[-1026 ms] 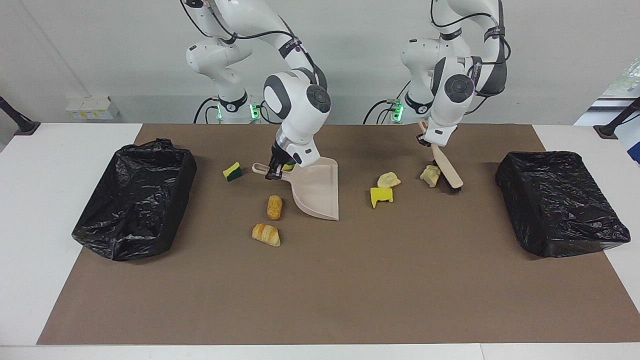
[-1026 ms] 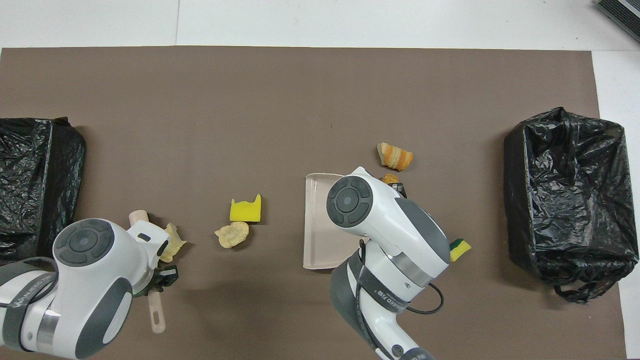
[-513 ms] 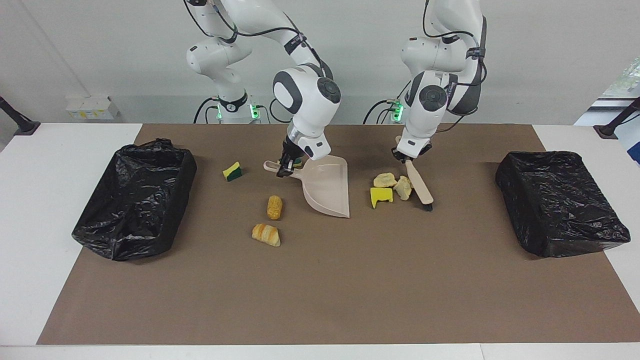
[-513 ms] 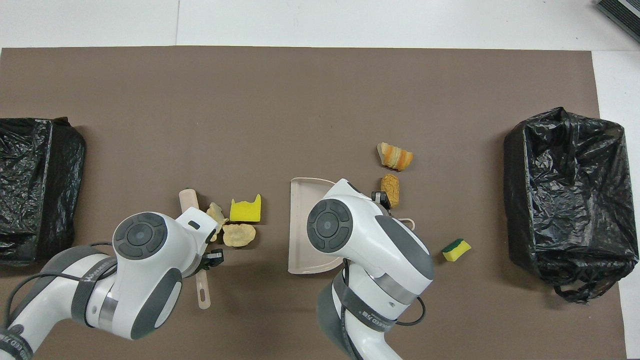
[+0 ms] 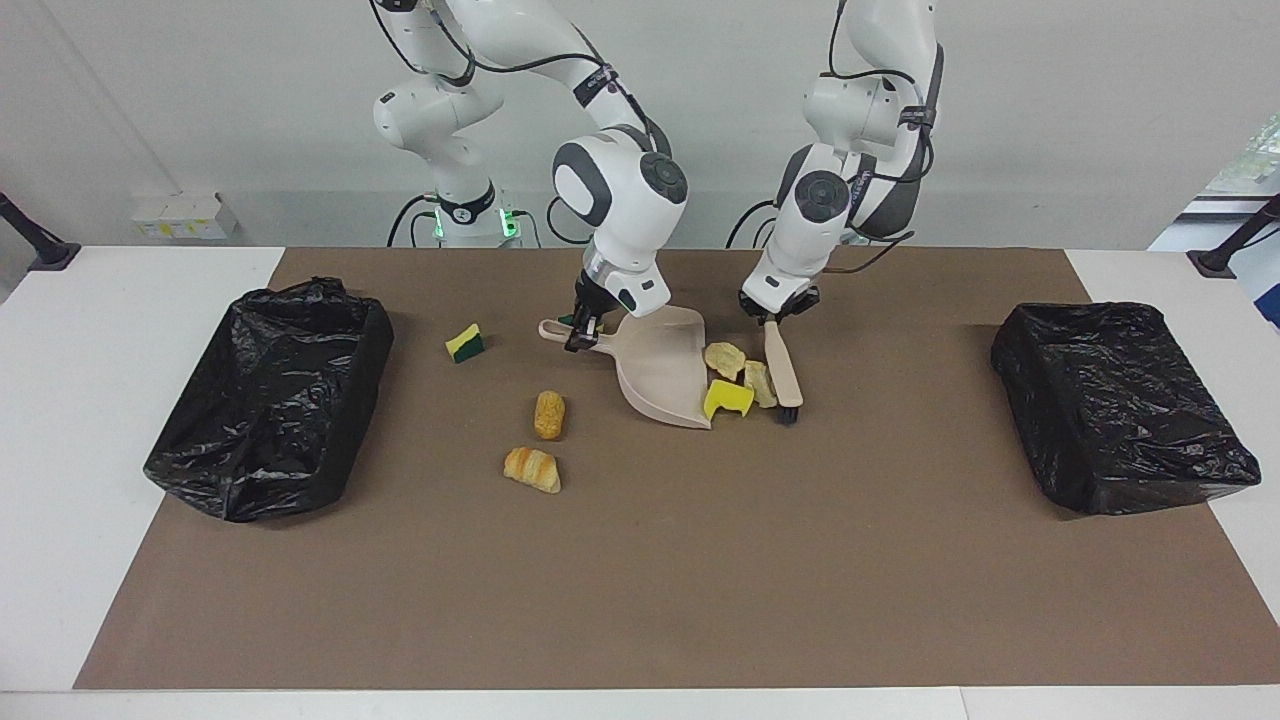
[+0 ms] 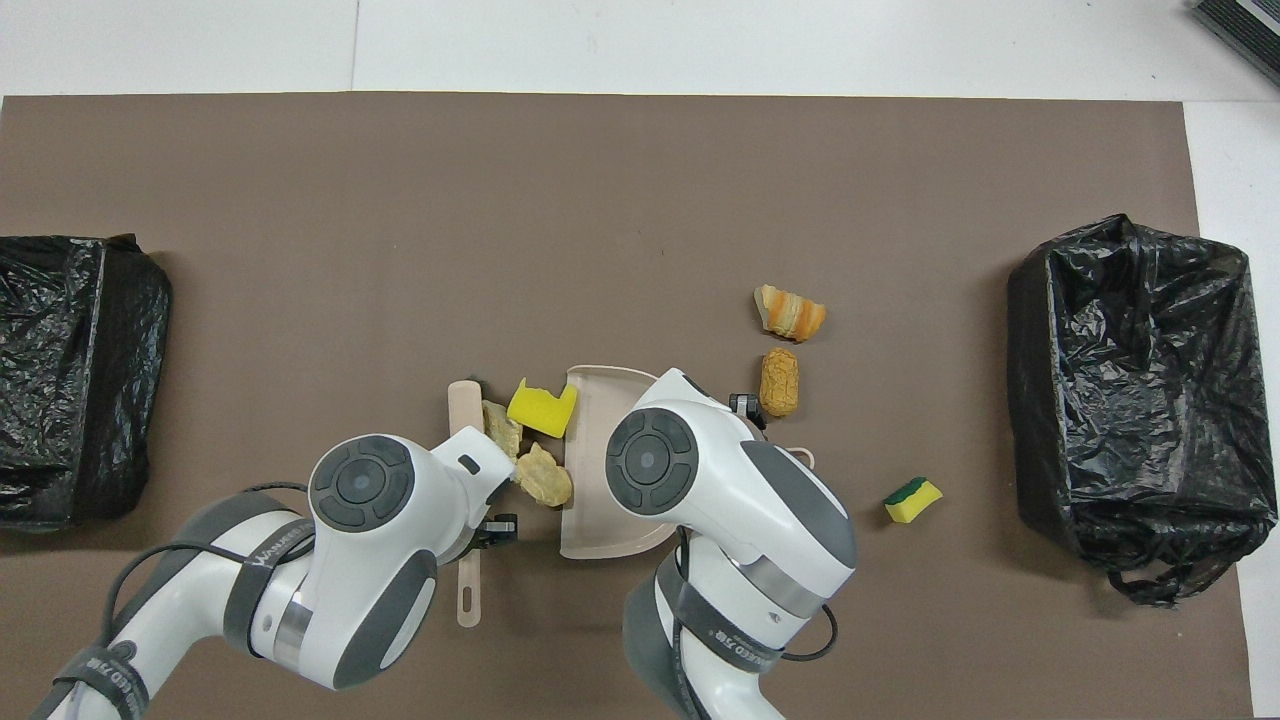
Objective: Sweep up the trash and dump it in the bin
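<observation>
Beige plastic met the trash at last: over the past second we saw the left gripper, clamped on the brush, drag it from near the left arm's end of the brown mat toward the mat's middle, herding three scraps ahead of it. The right gripper, closed on the dustpan by its handle, had meanwhile shifted the pan over to meet them. By now the yellow sponge chunk and two pale lumps lay pressed against the pan's open lip, pinned between it and the brush, though not yet fully inside. We judged one more short push would load them. Two bread-like pieces and a green-yellow sponge stayed unswept toward the right arm's end, short of that end's black bin.
</observation>
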